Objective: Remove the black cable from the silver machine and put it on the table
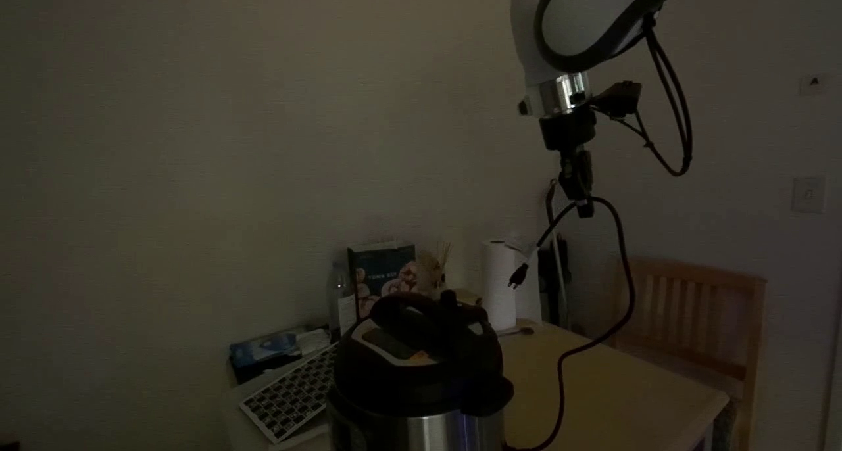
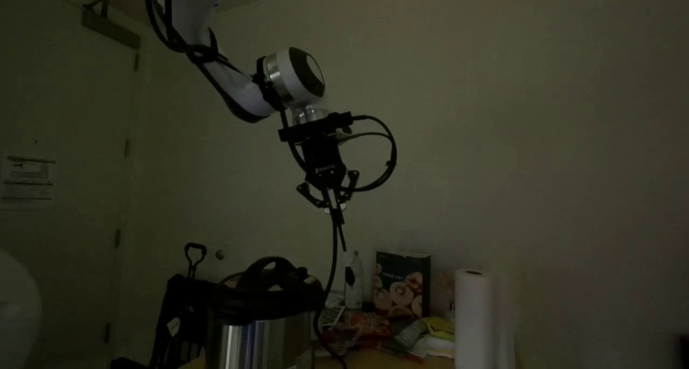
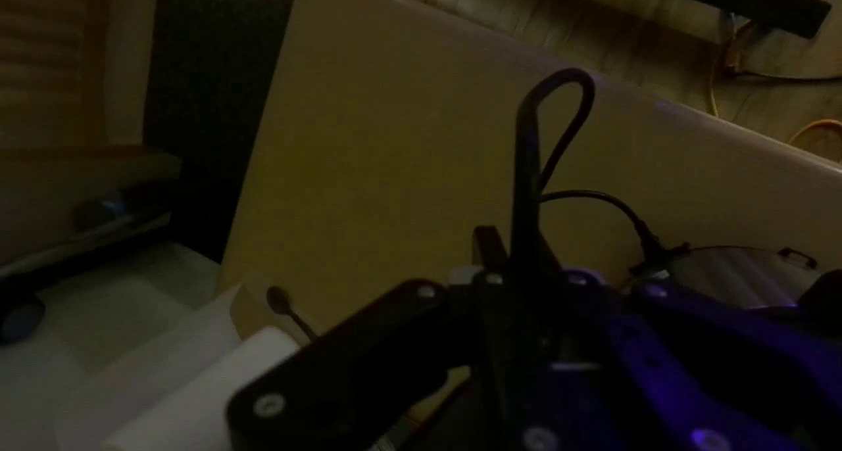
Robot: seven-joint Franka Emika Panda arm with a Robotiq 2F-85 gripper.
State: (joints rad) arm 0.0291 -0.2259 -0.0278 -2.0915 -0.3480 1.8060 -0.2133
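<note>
The silver machine (image 1: 454, 431) is a pressure cooker with a black lid, standing on the table (image 1: 612, 392). It also shows in an exterior view (image 2: 264, 339) and at the right of the wrist view (image 3: 737, 277). My gripper (image 1: 584, 208) is shut on the black cable (image 1: 632, 290), high above the table. The cable's pronged plug (image 1: 519, 277) hangs free on one side. The other side droops to the machine; in the wrist view its end connector (image 3: 650, 247) meets the machine's side. The fingertips (image 3: 513, 244) pinch the cable in the wrist view.
A paper towel roll (image 1: 500, 283), a dark box (image 2: 402, 283), a bottle (image 2: 353, 283) and a keyboard (image 1: 293, 392) are on the table. A spoon (image 3: 281, 303) lies near the roll. A wooden chair (image 1: 691, 313) stands beyond the table's edge. The room is dim.
</note>
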